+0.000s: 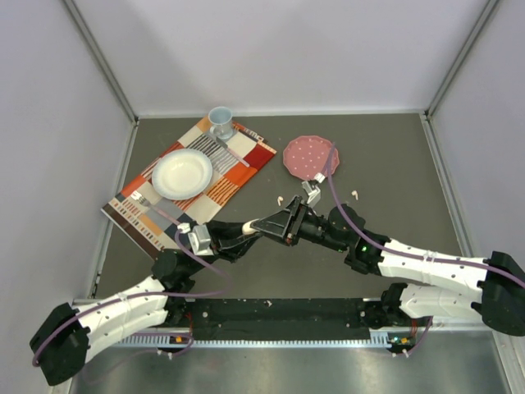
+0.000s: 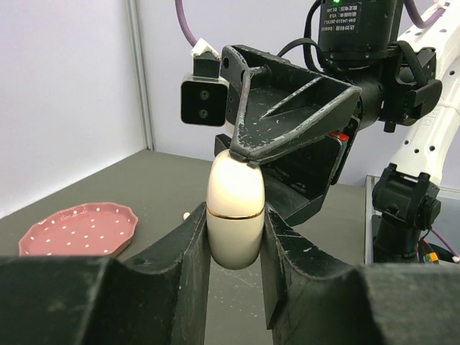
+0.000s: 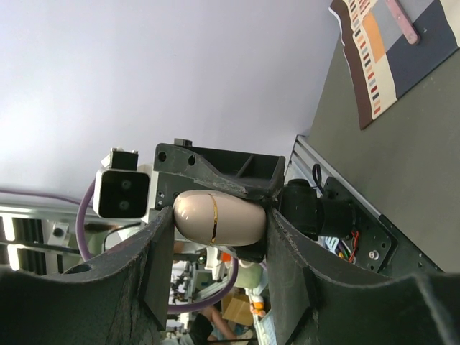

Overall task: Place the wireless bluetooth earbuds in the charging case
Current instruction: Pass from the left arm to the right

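Holds the charging case (image 2: 233,194) in the air over the middle of the table (image 1: 394,164), toward its near edge, with both arms at once. Clamps the lower half with the left gripper (image 2: 234,241), fingers narrow and pressed to either side from the gold seam downward. Pinches the case end to end with the right gripper (image 3: 219,226), fingers likewise closed on the shell. Shows no gap at the seam: lid not yet open.

Finds only two earbuds, loose on the table: one (image 1: 280,199) just off the near-left rim of the pink plate (image 1: 312,156), another (image 1: 354,194) off its near-right rim, both well apart from the case.

Looks light, hard and glossy, so probably slippery, and rounded enough to squirt out of flat pads under a hard squeeze. Calls for one gripper per half, across the widest part. Expects the earbuds to be lighter still and prone to flick away; probably best pinched across the body.

Gives, from the top external view, the layout of arms, plate and earbuds, yet hides most of the case. Shows, from the left wrist view, the seam and upright pose. Shows, from the right wrist view, the case touching both fingers, and no earbuds.
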Controlling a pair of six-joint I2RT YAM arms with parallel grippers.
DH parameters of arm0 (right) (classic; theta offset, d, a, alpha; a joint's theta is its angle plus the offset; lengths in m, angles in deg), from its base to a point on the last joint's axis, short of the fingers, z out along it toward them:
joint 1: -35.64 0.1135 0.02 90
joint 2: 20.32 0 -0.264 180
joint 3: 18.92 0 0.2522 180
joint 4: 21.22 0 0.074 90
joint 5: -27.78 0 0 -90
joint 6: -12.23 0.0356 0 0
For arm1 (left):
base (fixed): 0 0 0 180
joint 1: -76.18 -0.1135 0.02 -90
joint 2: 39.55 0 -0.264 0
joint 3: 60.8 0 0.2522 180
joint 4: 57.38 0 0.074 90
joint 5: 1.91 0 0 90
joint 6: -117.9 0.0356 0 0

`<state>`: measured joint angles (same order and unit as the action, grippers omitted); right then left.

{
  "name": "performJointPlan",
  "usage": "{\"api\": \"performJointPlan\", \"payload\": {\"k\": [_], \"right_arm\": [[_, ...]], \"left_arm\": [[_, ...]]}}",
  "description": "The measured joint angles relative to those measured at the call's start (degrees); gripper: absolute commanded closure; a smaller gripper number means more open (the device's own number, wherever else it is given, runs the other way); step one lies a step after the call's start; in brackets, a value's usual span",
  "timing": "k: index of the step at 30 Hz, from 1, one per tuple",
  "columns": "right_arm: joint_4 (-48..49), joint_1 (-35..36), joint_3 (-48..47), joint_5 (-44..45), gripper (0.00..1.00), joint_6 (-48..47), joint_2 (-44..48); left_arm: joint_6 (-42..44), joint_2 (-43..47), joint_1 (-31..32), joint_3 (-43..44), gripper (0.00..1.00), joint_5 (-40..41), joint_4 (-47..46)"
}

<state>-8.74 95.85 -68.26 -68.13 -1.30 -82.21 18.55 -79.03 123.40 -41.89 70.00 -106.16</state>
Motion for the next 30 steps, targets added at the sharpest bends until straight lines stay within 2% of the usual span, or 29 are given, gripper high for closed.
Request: {"api": "performJointPlan", "payload": {"k": [3,9,13,15,16,17,19,30], "right_arm": [[0.42,0.00,0.33,0.02,0.80,0.33,0.00],[0.57,0.00,0.42,0.42,0.79,0.79,0.00],[1.46,0.00,1.49,0.66,0.79,1.40,0.00],[1.53,-0.02,1.51,0.81,0.78,1.60,0.00],[1.62,0.00,1.51,0.92,0.78,1.66,0.00],[1.66,0.00,1.51,0.94,0.78,1.75,0.00],[1.73,-0.02,1.51,0.96,0.78,1.77,0.00],[3.23,-0.02,1.53,0.94,0.78,1.81,0.00]], "left_arm": [[-0.02,0.00,0.07,0.00,0.58,0.04,0.02],[-0.20,0.20,0.09,-0.07,0.57,1.07,-0.68],[-0.20,0.37,0.09,-0.07,0.61,1.29,-0.90],[-0.22,0.35,0.09,-0.09,0.70,1.29,-0.92],[-0.33,0.35,0.09,-0.09,0.70,1.20,-0.94],[-0.42,0.35,0.11,-0.09,0.68,1.20,-0.94],[-0.57,0.35,0.11,-0.09,0.55,1.22,-0.98],[-0.79,-0.04,0.09,-0.09,0.55,1.25,-0.85]]}}
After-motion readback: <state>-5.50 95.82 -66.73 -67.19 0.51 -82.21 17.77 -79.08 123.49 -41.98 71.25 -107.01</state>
